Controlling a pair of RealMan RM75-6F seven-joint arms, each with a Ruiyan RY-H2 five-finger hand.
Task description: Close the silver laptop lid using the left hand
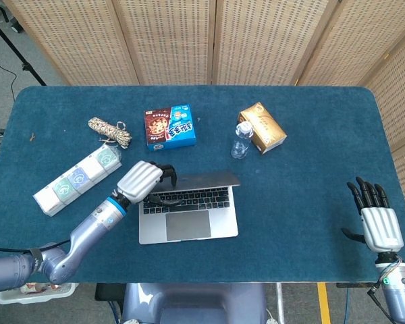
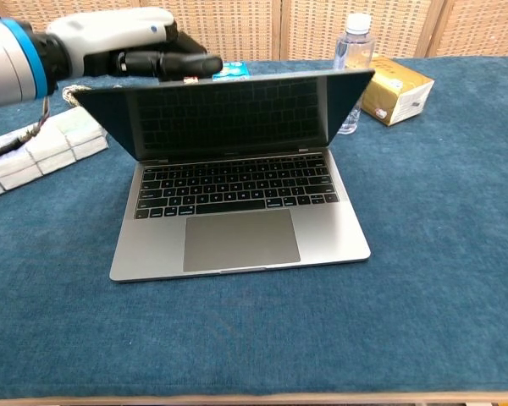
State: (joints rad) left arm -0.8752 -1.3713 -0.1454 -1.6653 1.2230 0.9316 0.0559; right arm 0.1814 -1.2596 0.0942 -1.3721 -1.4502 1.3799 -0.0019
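Note:
The silver laptop [image 1: 189, 217] lies in the middle of the blue table, its lid [image 1: 206, 179] tilted well forward over the keyboard. In the chest view the dark screen [image 2: 229, 114] leans toward the camera at roughly half shut. My left hand [image 1: 140, 181] rests on the lid's top left corner, and its dark fingers [image 2: 182, 62] lie along the top edge and press it down. My right hand [image 1: 378, 219] hovers at the table's near right edge with its fingers spread, holding nothing.
Behind the laptop stand a biscuit box [image 1: 170, 126], a water bottle [image 1: 241, 140] and a gold carton [image 1: 262, 127]. A twine bundle [image 1: 110, 130] and a long white packet [image 1: 77, 179] lie to the left, close to my left forearm.

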